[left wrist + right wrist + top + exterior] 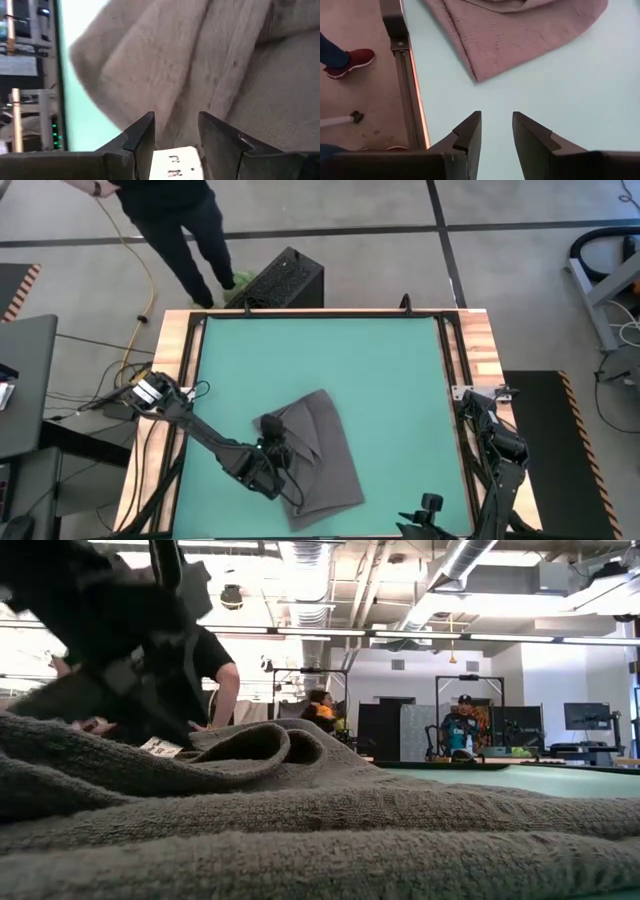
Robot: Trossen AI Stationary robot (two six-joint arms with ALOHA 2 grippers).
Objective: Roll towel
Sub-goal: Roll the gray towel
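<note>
The dark charcoal-grey soft fabric towel (322, 455) lies crumpled on the flat green mat (330, 360), in the lower centre of the high view, with one edge reaching toward the bottom border of the mat. Its left part is bunched into raised folds; the low view shows a rolled ridge of cloth (270, 745) rising above the flatter layers in the foreground. The left gripper (272, 452) sits at the towel's left edge in the high view, its dark arm running in from the left side of the frame. In the left wrist view its two dark fingers (142, 137) stand apart with a gap between them, pointing onto the folded cloth, and the small white label tag (175, 162) with printed letters shows between them near the frame bottom; no cloth is pinched between the tips. The right gripper (496, 131) hangs over bare mat near the table's edge rail (407, 80), fingers parted, nothing between them, towel corner well ahead of it. A person (175, 220) stands beyond the table at the upper left of the high view.
</note>
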